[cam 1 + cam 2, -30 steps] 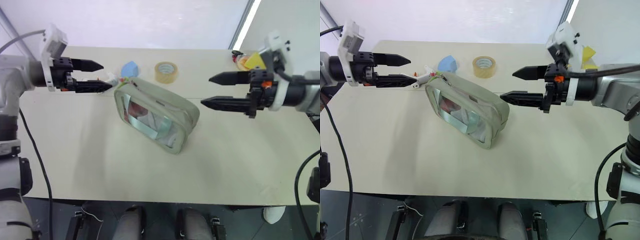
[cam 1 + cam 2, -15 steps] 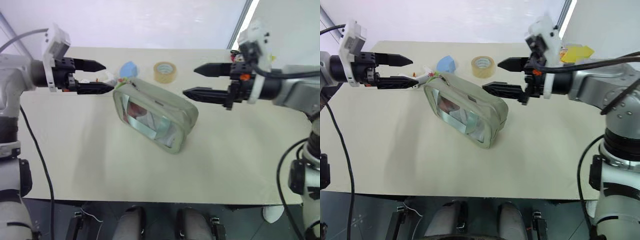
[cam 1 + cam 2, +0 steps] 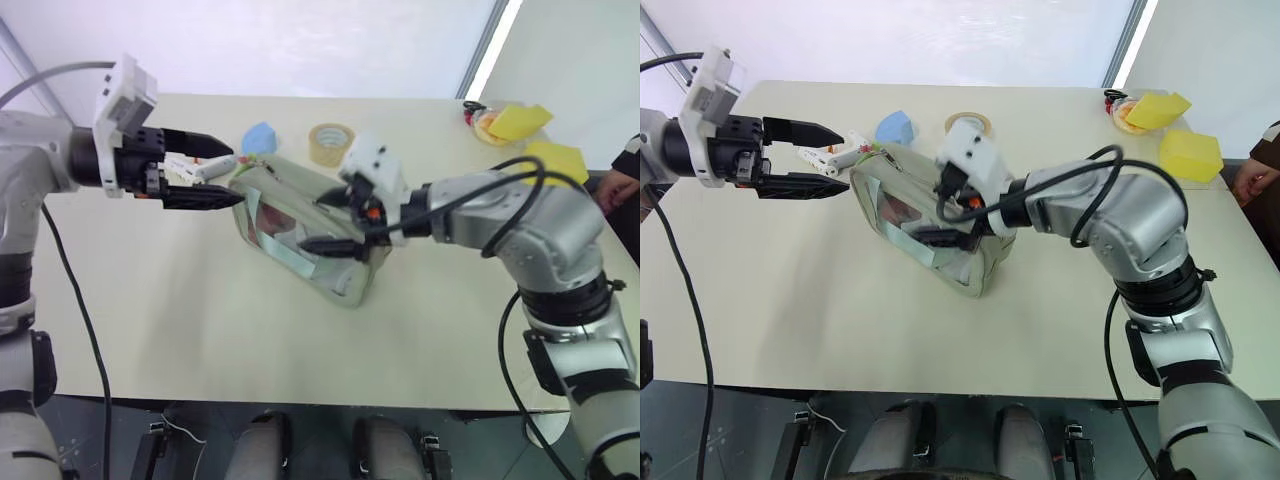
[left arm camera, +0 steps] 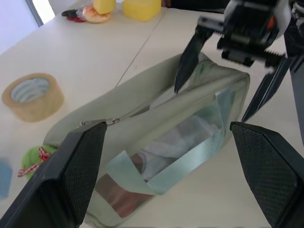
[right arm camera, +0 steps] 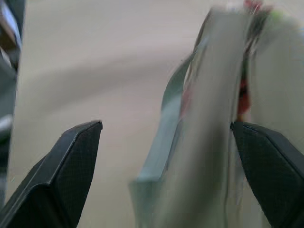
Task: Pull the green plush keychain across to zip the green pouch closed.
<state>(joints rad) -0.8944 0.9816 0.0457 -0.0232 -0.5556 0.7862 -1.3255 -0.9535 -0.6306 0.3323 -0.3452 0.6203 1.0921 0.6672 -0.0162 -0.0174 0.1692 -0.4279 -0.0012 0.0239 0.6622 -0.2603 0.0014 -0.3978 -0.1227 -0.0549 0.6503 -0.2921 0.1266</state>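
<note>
Green pouch (image 3: 305, 235) lies slanted mid-surface (image 3: 200, 330), clear window facing up with red and white contents behind it, zipper running along its far top edge. Green plush keychain (image 4: 33, 159) sits at the pouch's left end, touching that corner by the zipper pull, resting on the surface; in the head views it is a tiny lime spot at the corner (image 3: 872, 152). Left tool (image 3: 222, 178) is released, fingers spread apart, pointing toward the pouch's left end, tips just beside it, nothing between them; the near finger (image 3: 205, 199) is level with the pouch's corner, and whether it touches can't be told. A small white object with red marks (image 3: 830, 155) lies on the surface behind the left fingers. Right tool (image 3: 930, 215) is over the pouch's right half, fingers apart, one above the top edge and one lower against the window side; they straddle the pouch body but a grip can't be confirmed. Left wrist view shows the right tool's two black fingers (image 4: 186, 59) either side of the pouch's far end. Light blue lump (image 3: 260, 137) and tape roll (image 3: 331, 143) sit behind the pouch, apart from it. Yellow items (image 3: 1190, 153) at the far right corner; a person's hand (image 3: 1248, 180) at the right edge.
</note>
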